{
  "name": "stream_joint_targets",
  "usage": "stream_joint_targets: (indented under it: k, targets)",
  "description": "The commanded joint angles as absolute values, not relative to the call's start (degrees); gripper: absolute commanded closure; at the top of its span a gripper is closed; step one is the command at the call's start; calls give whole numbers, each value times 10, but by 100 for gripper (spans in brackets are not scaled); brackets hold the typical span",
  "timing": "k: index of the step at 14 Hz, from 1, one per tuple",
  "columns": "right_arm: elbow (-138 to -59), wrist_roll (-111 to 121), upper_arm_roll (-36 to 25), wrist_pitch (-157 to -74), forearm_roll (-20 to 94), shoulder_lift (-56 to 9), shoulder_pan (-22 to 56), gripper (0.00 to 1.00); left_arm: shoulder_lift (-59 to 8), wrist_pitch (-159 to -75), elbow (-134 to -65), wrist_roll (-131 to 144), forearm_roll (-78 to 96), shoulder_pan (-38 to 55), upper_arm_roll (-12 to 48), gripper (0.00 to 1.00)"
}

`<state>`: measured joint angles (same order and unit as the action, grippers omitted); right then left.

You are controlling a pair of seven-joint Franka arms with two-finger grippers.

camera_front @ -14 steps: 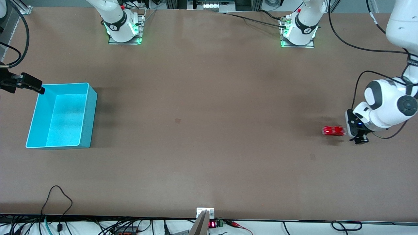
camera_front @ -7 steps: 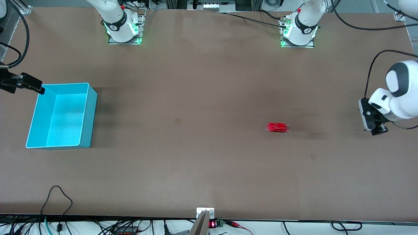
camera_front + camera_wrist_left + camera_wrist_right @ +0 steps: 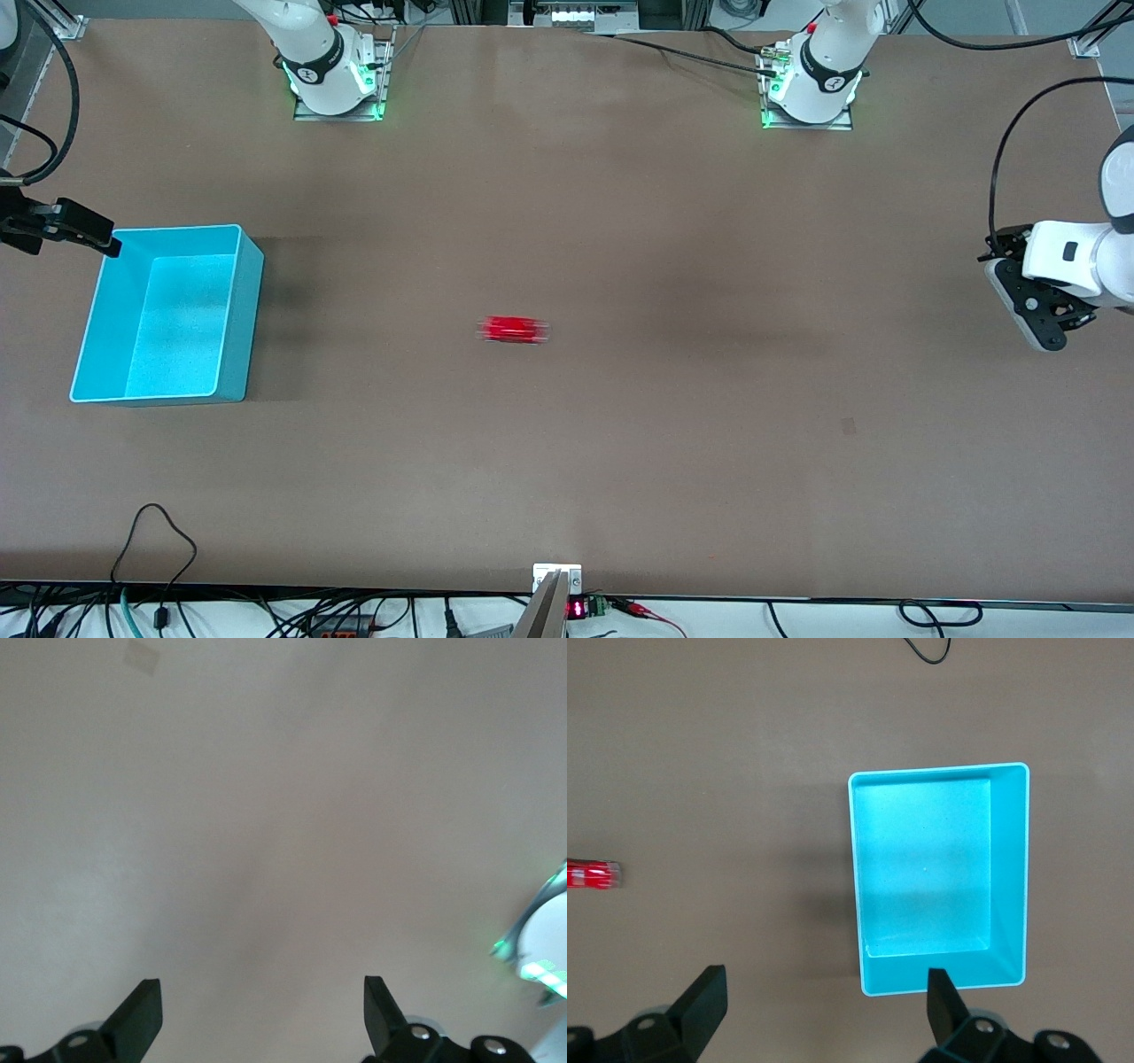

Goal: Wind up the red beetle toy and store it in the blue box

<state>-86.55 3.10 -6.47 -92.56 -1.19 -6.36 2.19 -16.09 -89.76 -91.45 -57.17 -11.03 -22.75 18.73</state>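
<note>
The red beetle toy (image 3: pixel 514 330) is on the table near its middle, blurred as if rolling, well apart from both grippers. It also shows at the edge of the right wrist view (image 3: pixel 592 875). The blue box (image 3: pixel 241 337) stands empty at the right arm's end of the table and fills much of the right wrist view (image 3: pixel 939 974). My right gripper (image 3: pixel 99 239) hangs open and empty above the box's corner at that end (image 3: pixel 824 997). My left gripper (image 3: pixel 1044 330) is open and empty above bare table at the left arm's end (image 3: pixel 261 1005).
The two arm bases (image 3: pixel 337 80) (image 3: pixel 811 89) glow green along the table's edge farthest from the front camera. A small square mark (image 3: pixel 848 426) lies on the table toward the left arm's end. Cables (image 3: pixel 159 532) lie at the edge nearest the front camera.
The toy has run from beside my left gripper across the table toward the blue box. My left gripper has lifted and drawn back toward its end. The right arm has not moved.
</note>
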Motion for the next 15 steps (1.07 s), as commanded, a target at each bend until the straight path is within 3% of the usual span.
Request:
stream_joint_targets:
  k: [1,11,12,14,15]
  targets:
    - [-865,27,-62,-930,-8,-63,18,0,-166,-820,-857,-460,-109,-235,224,0]
    - [-864,27,-62,-933,-8,-66,18,0,-125,-809,-849,-228,-108,-226,290,0]
    - [-865,27,-62,-933,-9,-66,18,0,-121,-808,-850,-216,-105,-192,267,0]
    - [-865,27,-62,-933,-8,-66,17,0,-107,-811,-853,-201,-53,-74,115,0]
    - [-865,26,-62,-933,-8,-66,13,0,-100,-814,-857,-173,-14,-53,70,0]
